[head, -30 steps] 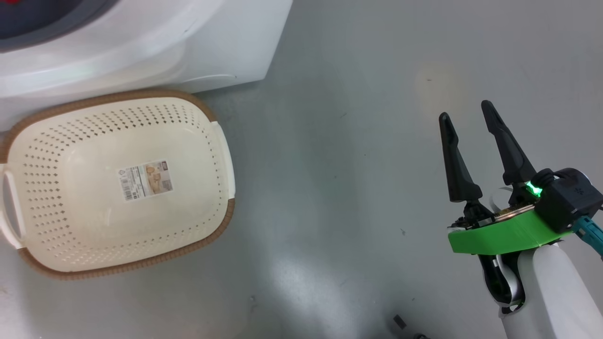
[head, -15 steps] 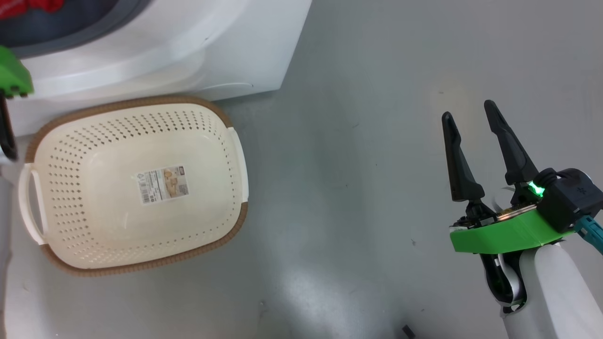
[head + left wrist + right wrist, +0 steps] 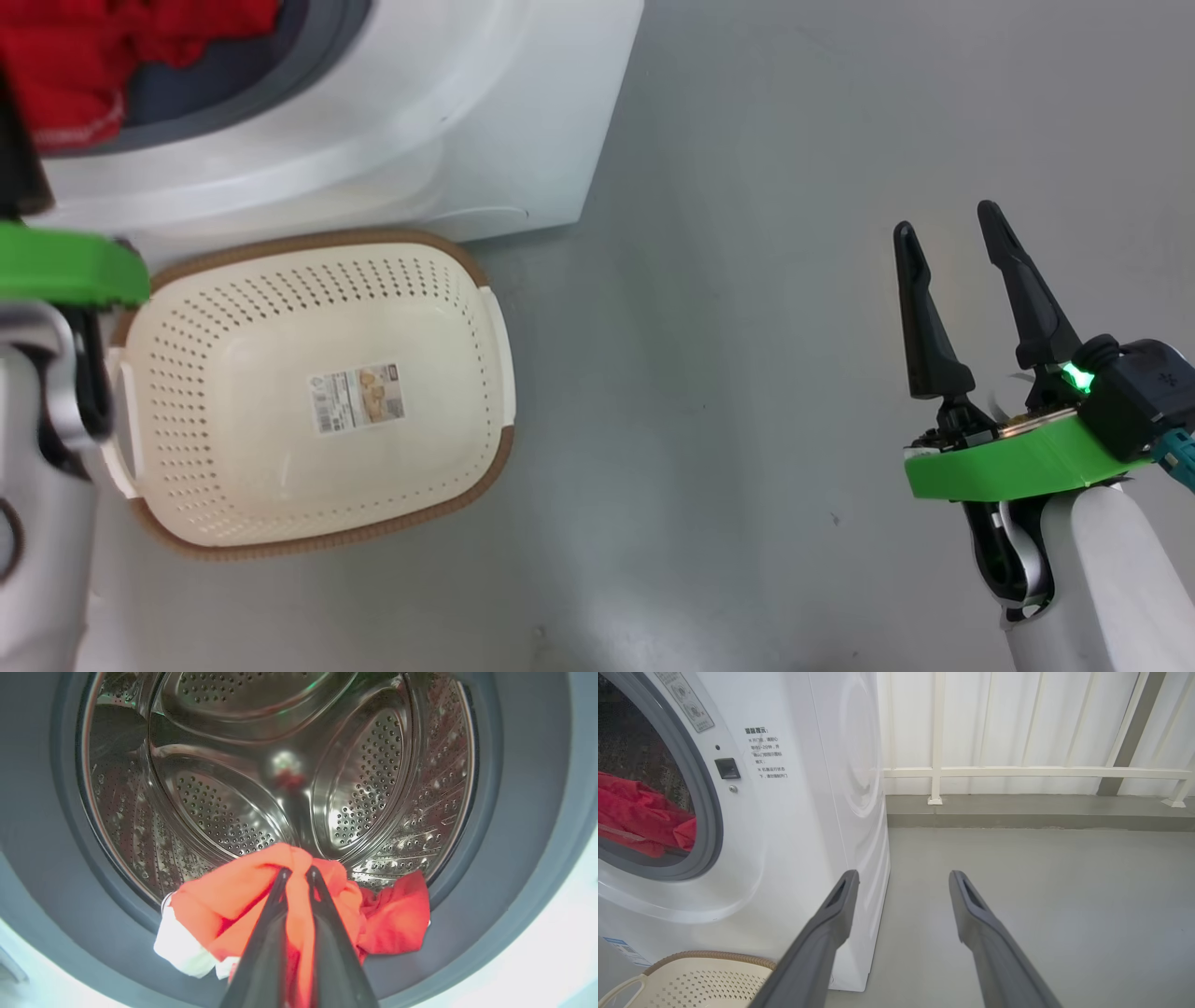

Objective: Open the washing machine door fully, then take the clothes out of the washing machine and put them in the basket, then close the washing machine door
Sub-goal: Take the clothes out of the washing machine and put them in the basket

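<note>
The left gripper [image 3: 295,872] is clenched on the clothes [image 3: 243,896]: its two dark fingers are pressed nearly together with a fold of bright red fabric pinched between them, right at the lower lip of the drum [image 3: 224,812]. The red bunch drapes over the grey rubber ring [image 3: 514,835], and a smaller white cloth piece [image 3: 180,947] hangs at its lower left in the left wrist view. Behind it the perforated steel drum is bare and shiny. The right gripper [image 3: 945,220] hangs released, jaws wide apart, touching nothing, over the grey floor [image 3: 747,373] well apart from the washing machine [image 3: 803,826]. The basket [image 3: 308,241] stands on the floor just in front of the machine, below the drum mouth, its far brown rim close against the white front, and the sticker [image 3: 358,399] on its bottom is in plain sight. To the machine's right the floor runs open as far as a white railing [image 3: 1017,771].
</note>
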`<state>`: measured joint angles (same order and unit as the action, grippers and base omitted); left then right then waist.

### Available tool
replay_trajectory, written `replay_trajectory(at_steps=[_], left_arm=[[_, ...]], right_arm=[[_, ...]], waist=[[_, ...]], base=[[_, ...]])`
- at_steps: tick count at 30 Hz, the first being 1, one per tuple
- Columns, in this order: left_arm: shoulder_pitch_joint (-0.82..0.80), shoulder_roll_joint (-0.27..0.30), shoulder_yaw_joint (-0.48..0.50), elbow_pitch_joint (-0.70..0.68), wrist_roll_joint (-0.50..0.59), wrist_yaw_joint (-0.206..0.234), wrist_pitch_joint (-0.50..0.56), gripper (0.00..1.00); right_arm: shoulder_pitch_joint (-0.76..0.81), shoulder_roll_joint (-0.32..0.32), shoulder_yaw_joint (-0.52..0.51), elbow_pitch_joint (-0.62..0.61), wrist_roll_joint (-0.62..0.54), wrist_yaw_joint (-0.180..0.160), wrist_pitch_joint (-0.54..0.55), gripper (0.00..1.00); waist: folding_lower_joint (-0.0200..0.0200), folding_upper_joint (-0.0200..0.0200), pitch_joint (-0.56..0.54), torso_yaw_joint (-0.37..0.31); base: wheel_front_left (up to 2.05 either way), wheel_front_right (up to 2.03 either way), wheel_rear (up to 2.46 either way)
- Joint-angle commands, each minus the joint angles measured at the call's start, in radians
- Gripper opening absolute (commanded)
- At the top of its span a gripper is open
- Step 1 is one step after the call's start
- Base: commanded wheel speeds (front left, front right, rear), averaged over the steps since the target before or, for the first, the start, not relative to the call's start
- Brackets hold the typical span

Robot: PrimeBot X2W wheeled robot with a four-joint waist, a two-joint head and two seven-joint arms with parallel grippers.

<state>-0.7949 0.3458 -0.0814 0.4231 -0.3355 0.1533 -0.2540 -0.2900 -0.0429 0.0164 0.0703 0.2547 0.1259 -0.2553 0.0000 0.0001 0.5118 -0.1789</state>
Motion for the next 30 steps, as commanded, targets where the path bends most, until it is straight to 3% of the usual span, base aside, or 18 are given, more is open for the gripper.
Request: replay_trajectory(at_steps=[1,18,30], left_arm=[[0.046,0.035,0.032,-0.056,0.002,0.002,-0.008,0.0],[0.333,-0.027,0.029,-0.322,-0.009,0.029,-0.005,0.0],[0.438,-0.041,0.01,-0.49,-0.018,0.053,0.027,0.0]], right_arm=[[0.025,-0.007,0.017,-0.02,-0.001,0.005,-0.006,1.0],[0.093,-0.007,-0.018,-0.022,-0.001,0.005,-0.006,1.0],[0.106,-0.007,-0.037,-0.031,0.006,0.005,-0.006,1.0]], waist=[[0.0,-0.0001,-0.029,0.009],[0.0,-0.0001,-0.166,0.034],[0.0,-0.0001,-0.189,0.049]], base=[[0.0,0.0,0.0],[0.0,0.0,0.0],[0.0,0.0,0.0]])
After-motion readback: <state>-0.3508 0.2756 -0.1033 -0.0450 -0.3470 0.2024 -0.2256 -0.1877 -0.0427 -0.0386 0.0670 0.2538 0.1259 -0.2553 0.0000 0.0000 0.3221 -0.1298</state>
